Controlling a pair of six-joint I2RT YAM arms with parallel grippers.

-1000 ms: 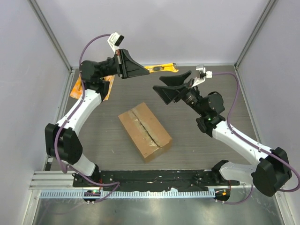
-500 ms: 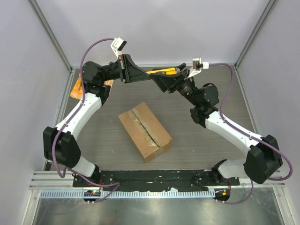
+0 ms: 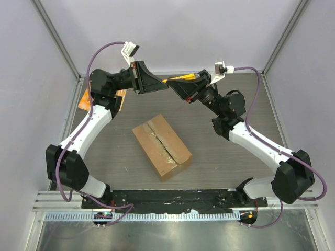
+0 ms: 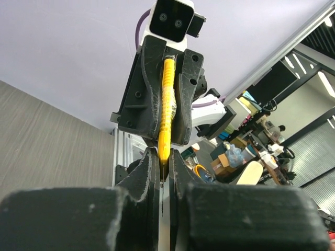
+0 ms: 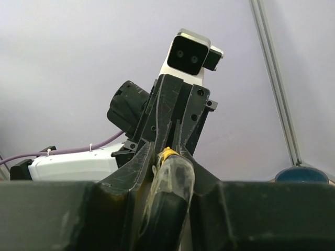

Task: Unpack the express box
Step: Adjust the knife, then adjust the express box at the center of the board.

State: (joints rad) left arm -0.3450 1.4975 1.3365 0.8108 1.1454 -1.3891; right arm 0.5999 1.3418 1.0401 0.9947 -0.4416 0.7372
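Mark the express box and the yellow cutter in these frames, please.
express box (image 3: pixel 161 145): top external view, on its taped top face, near the seam.
yellow cutter (image 4: pixel 166 99): left wrist view, on its yellow body, about mid-length.

Our left hand pinches a yellow tool; facing us, the right hand clamps it too.

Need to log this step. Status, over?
Left gripper and right gripper both shut on yellow utility knife, mid-air. Express box taped, unopened. Nothing lying on it.
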